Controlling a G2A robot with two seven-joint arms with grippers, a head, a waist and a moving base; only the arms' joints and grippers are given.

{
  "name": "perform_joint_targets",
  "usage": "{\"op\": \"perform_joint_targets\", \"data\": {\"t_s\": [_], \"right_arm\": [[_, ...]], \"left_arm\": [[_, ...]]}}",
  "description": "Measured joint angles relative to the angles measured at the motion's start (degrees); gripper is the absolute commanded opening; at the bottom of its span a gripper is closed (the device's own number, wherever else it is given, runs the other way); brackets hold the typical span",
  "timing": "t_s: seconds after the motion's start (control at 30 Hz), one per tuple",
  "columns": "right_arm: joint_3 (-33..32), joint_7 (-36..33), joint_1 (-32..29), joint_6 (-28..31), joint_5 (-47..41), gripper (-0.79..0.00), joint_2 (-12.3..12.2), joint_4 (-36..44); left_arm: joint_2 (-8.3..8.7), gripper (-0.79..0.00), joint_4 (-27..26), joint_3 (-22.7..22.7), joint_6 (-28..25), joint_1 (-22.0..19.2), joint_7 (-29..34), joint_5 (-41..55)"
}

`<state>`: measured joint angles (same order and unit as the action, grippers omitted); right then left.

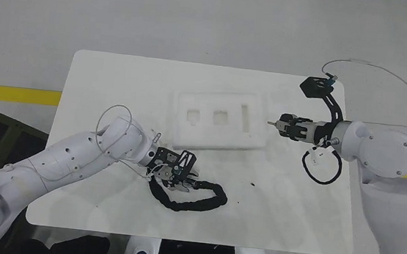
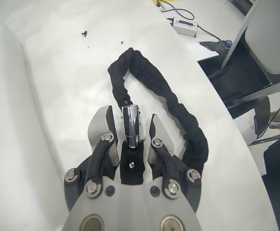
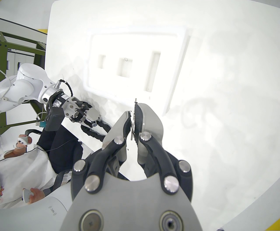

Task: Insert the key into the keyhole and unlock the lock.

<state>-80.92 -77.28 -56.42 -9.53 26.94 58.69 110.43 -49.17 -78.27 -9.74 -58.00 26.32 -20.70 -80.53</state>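
Observation:
A black cloth-sleeved chain lock lies in a loop near the table's front edge. Its chrome lock cylinder sits between the fingers of my left gripper, which is open, with a gap on each side of the cylinder. In the top view my left gripper rests low over the lock's end. My right gripper is shut on a thin flat key, whose tip sticks out past the fingertips. Seen from above, my right gripper hovers right of the foam tray, the key pointing left.
A white foam tray with three recesses lies in the middle of the table, between the two arms. Small black crumbs dot the table right of the chain. The table's front edge runs close in front of the lock.

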Motion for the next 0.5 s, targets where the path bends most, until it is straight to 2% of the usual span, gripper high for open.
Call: {"op": "perform_joint_targets", "data": {"t_s": [0.33,0.5], "right_arm": [[0.0,0.0,0.0,0.0,0.0,-0.785,0.0,0.0],[0.0,0.0,0.0,0.0,0.0,-0.785,0.0,0.0]], "left_arm": [[0.7,-0.425,-0.2,0.0,0.0,0.4,1.8,0.9],[0.66,-0.486,0.0,0.0,0.0,0.4,3.8,1.6]]}}
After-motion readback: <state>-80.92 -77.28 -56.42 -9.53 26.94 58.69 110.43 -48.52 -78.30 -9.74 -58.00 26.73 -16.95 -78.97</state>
